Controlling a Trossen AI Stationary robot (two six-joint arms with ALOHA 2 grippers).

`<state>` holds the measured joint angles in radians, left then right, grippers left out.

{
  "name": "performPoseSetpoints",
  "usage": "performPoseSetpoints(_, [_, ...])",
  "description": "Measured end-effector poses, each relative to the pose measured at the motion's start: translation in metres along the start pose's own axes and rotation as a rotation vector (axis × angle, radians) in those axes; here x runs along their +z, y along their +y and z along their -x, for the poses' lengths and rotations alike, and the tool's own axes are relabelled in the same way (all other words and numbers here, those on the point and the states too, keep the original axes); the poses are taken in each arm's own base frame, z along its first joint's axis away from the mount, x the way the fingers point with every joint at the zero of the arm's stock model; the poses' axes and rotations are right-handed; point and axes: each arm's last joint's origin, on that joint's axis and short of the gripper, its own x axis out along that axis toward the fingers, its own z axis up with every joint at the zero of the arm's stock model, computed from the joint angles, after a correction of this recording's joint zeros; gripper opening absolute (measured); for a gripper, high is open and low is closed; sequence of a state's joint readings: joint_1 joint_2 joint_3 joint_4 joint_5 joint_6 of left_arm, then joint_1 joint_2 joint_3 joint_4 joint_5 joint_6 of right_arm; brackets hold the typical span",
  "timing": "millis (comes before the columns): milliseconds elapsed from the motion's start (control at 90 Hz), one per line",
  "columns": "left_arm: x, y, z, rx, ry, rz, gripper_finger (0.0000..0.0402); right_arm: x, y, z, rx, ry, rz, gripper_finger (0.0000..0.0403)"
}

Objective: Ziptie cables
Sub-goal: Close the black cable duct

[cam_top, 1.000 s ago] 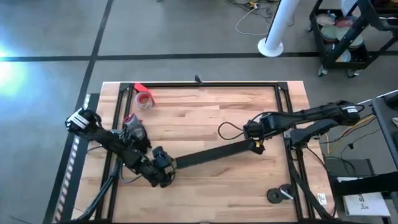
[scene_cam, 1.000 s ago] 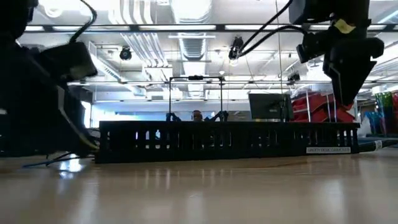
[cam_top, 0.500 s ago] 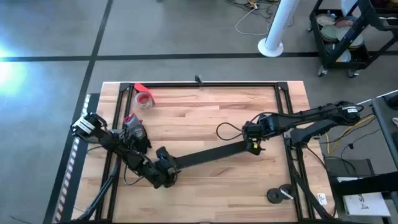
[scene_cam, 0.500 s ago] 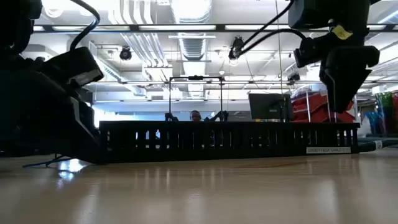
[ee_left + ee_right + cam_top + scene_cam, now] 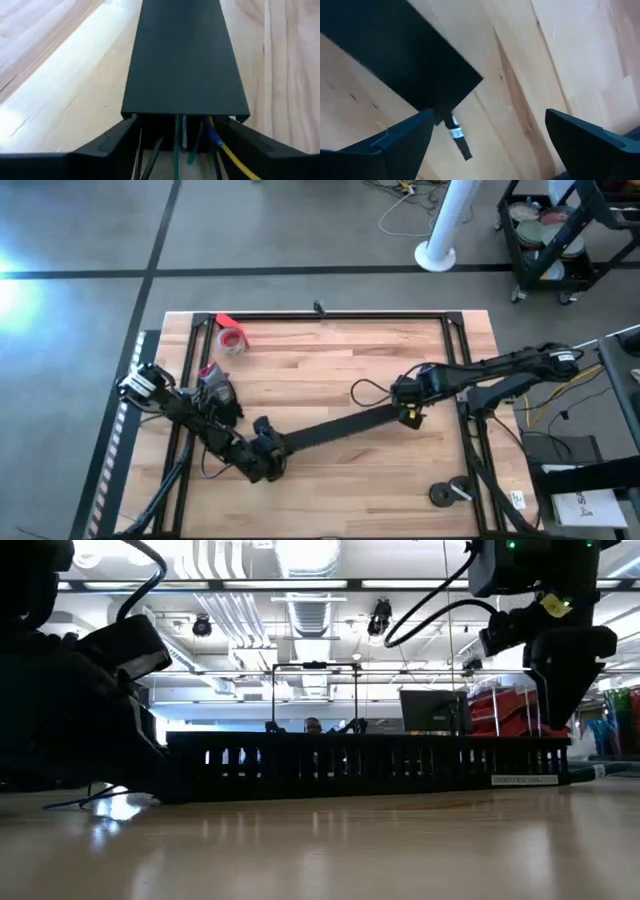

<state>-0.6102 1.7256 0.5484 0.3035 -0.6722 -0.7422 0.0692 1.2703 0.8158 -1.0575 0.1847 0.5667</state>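
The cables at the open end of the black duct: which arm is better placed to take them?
Probably the left: its gripper faces the duct end where the cables come out between its fingers.

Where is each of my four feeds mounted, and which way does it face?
High view: overhead, straight down on the table; both arms show.
Low view: table height, level across toward the room; arms come in from above.
Left wrist view: along the cable duct, cables inside; own fingers show.
Right wrist view: down at the duct's other end; own fingers show.
All four views show the duct.
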Motion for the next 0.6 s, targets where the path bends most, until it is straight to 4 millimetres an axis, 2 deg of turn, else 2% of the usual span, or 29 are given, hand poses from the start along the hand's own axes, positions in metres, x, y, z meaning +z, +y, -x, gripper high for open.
performPoseSetpoints(178, [0.000,0.000,0.000,0.000,0.005,-0.003,0.0222,-0.008,-0.008,-0.001,-0.133,-0.006,-0.067,0.0349])
performPoseSetpoints(300, [-0.001,0.000,0.000,0.001,0.010,-0.008,0.0239,-0.011,-0.008,-0.010,-0.103,-0.007,-0.168,0.0335])
performPoseSetpoints(433, [-0.001,0.000,0.000,0.001,0.010,-0.008,0.0222,-0.016,-0.008,-0.019,-0.063,0.061,-0.312,0.0315])
performPoseSetpoints(600, [-0.001,0.000,0.000,0.001,0.010,-0.012,0.0217,-0.013,-0.005,-0.022,-0.025,0.028,-0.406,0.0278])
